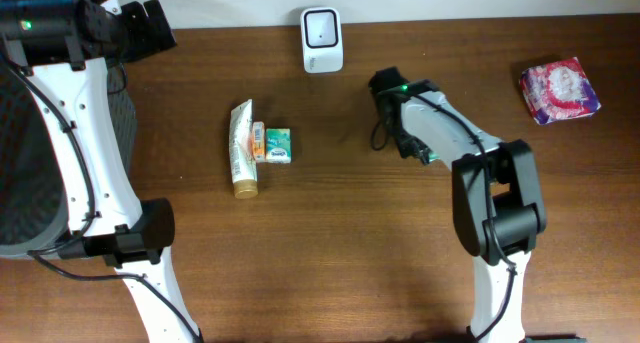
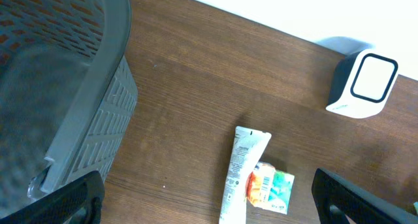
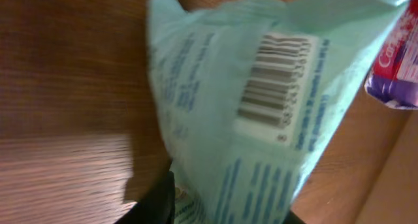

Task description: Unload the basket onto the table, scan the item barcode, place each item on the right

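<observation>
Right wrist: I judge the green packet (image 3: 215, 119) soft and light; grasp an edge clear of the barcode (image 3: 274, 80). Right hand (image 3: 222, 214): it holds the green packet.

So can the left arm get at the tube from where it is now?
Probably yes. The left pincer is open, and only bare table lies between it and the tube. The small box right beside the tube may crowd the grasp.
</observation>
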Controlling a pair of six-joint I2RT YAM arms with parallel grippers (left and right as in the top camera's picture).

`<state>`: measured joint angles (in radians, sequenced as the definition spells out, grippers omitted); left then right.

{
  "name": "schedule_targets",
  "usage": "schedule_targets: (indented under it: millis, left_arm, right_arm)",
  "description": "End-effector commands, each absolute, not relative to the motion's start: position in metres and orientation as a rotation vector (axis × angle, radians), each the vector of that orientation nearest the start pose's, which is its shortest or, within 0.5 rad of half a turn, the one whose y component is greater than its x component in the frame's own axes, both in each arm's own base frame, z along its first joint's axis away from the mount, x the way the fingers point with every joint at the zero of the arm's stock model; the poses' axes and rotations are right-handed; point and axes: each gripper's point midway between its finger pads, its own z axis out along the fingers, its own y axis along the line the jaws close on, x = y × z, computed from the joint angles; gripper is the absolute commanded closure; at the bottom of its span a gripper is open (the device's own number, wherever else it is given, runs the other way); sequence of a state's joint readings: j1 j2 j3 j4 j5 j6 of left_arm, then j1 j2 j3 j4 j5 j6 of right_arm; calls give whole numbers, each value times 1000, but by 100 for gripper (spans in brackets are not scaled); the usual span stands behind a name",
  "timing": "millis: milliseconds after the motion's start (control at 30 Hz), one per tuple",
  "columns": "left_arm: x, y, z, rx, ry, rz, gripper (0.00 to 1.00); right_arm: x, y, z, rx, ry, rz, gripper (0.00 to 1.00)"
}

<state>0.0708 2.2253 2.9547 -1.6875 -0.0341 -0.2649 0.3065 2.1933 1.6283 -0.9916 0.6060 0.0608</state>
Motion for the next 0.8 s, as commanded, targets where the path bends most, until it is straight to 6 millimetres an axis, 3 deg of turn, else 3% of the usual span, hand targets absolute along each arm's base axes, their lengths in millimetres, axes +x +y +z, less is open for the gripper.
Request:
schedule_targets:
  millis: [0,100,167,233,300,333,367,400,433,467,500,533,567,600,633,667,733,767]
  left_arm:
    - [459,40,341,-422,2464,-23,1]
    - [459,40,341,-422,2464,-23,1]
    - [459,40,341,-422,2464,-23,1]
    - [459,40,341,-422,2464,-23,1]
    - [459,40,341,-422,2464,-23,1]
    - [459,40,341,-422,2464,-23,1]
    - [459,40,341,-422,2464,-23,1]
    - [459,40,341,-422,2464,-23,1]
    - [459,40,341,-422,2464,-23,1]
    - [459,40,341,-422,2464,-23,1]
    - [459,40,341,-422,2464,-23,1]
    - [459,40,341,-422,2464,-23,1]
    - [459,40,341,-422,2464,-23,1]
    - [459,40,341,-422,2464,-23,1]
    - [459,40,341,-422,2464,-23,1]
    - [459,40,341,-422,2464,-23,1]
    - [459,40,341,-422,2464,-23,1]
    - [459,40,341,-422,2464,-23,1]
  right_arm:
    - [421,89,32,-532,2778,-889,39]
    - [413,154,40,-770,2660,-851,17]
    - [414,191,54,-884,2575,-812,12]
    - [426,200,70,-838,2549,-769,11]
    - [451,185,100,-626,2602,-638,3]
    - [462,176,105,-551,2691,-421,1]
    - [466,162,102,-480,2779,-213,7]
    - [460,143,93,-391,2896,64,23]
    - [456,135,92,-344,2934,169,30]
    - [451,113,92,-236,2989,317,39]
    - [450,89,93,-107,3006,457,38]
    - [450,83,94,-58,2997,553,37]
    - [449,78,89,9,2977,699,5]
    - [449,75,82,23,2971,716,0]
    - [450,76,68,39,2964,722,46]
    - [449,78,51,133,2966,738,61]
    - [442,81,19,257,2961,774,58]
    - [439,97,10,226,2913,914,48]
